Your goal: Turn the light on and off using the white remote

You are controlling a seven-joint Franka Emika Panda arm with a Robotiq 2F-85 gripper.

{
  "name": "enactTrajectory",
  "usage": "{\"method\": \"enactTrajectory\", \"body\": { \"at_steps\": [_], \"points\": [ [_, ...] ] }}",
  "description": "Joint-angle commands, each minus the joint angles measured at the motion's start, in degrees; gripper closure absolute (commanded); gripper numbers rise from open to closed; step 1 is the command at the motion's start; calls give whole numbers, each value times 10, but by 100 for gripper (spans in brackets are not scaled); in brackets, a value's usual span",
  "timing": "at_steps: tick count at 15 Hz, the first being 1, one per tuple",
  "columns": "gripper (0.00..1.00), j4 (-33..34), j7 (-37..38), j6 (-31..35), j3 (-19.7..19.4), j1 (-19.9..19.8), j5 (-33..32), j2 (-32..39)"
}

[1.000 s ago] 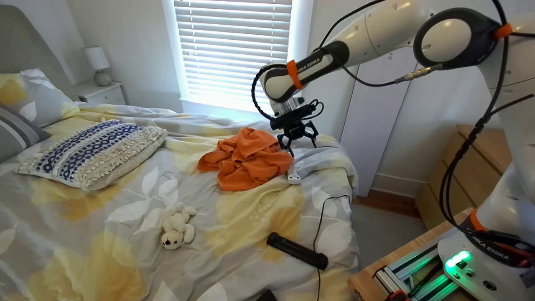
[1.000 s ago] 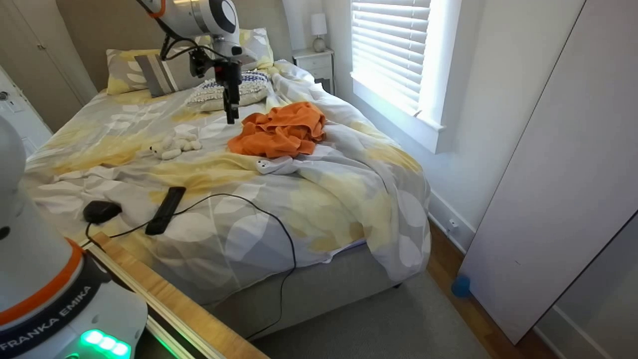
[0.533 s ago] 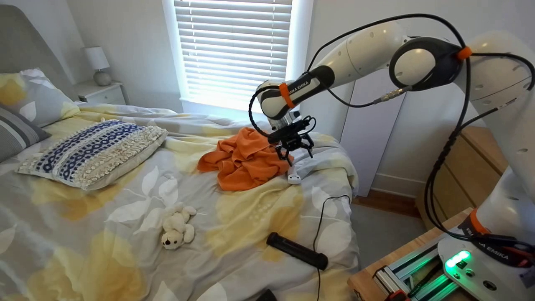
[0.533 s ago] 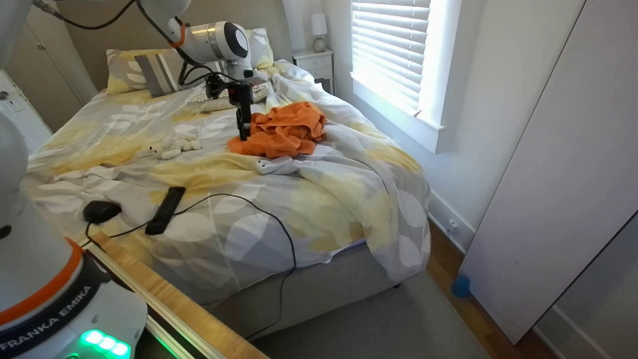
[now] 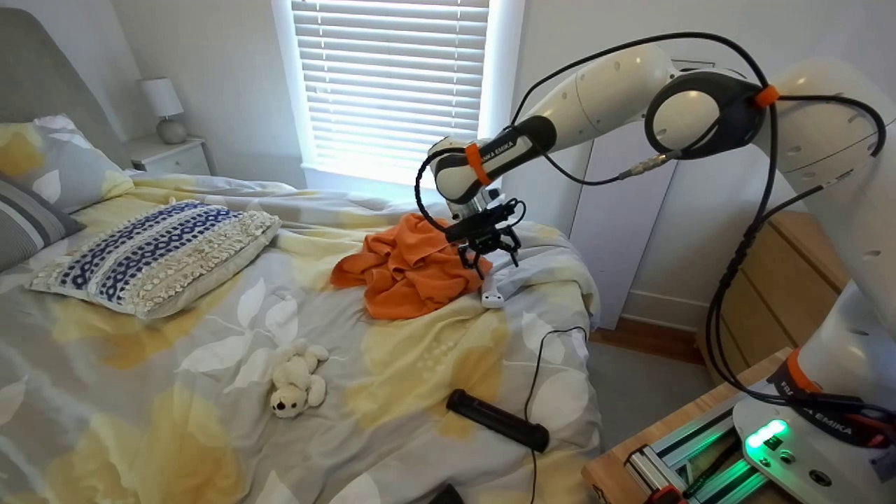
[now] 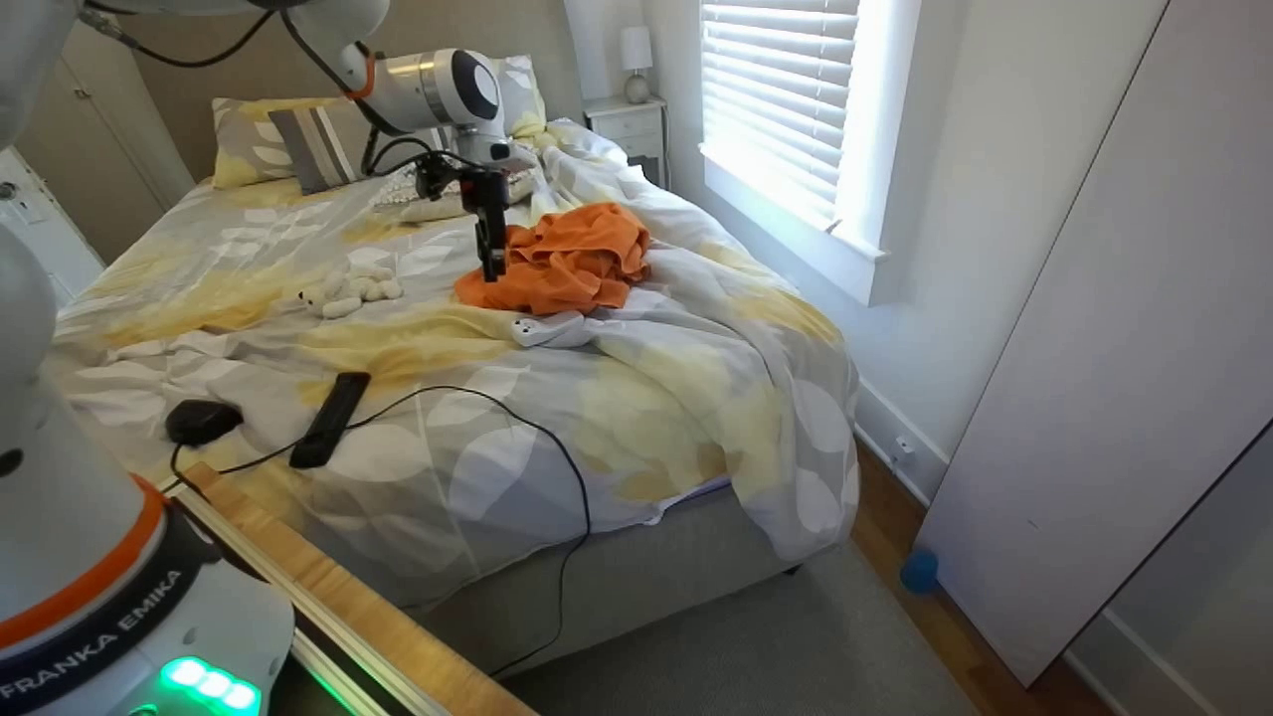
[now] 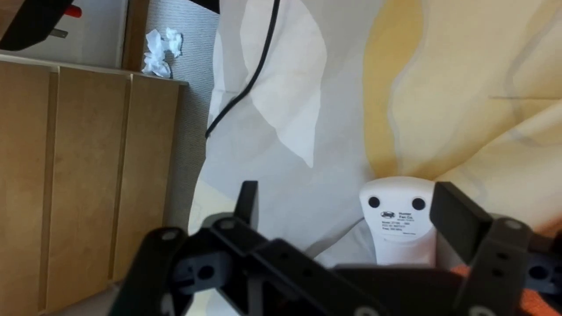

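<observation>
"Above the bed (image 5: 392, 462), beside that orange cloth (image 5: 413, 269), how does the tool (image 7: 347, 202) stand?"

"Released. Its two fingers are spread wide, tips pointing down."

"And the white remote (image 7: 401, 224)?"

"Lying on the bed, lower down than the tool, back side up. By the wrist view it shows between the fingers, closer to one, which overlaps its edge. I can make out two black dots and a printed label, 'Hunter Fan Co.' How much space lies between finger and remote, I can't tell."

"Does it touch the cloth?"

"They lie just beside each other; whether they touch, I can't say. The cloth itself is a loose, rumpled heap."

"Further out?"

"In both exterior views a cream plush toy (image 5: 299, 381) sprawls well apart from the cloth. Then comes a long black bar (image 5: 497, 420) with a black cable (image 7: 249, 88) crossing near one end, and close to it a small black block (image 6: 203, 423)."

"I see wood past those."

"That's the desk (image 6: 348, 597), bearing the robot base (image 5: 805, 448) with its green lights glowing. Look the opposite way, too: a blue-patterned pillow (image 5: 157, 259) toward the headboard (image 5: 28, 77), then a lamp (image 5: 162, 101) on a white nightstand (image 5: 178, 164), and white window blinds (image 5: 392, 84) beyond the bed."
</observation>
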Motion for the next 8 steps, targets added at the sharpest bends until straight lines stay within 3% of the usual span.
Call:
{"method": "enactTrajectory", "body": {
  "at_steps": [1,8],
  "points": [
    [0,45,-17,34,-9,9,-4,53],
    [0,90,-20,83,-30,16,-9,120]
  ]
}}
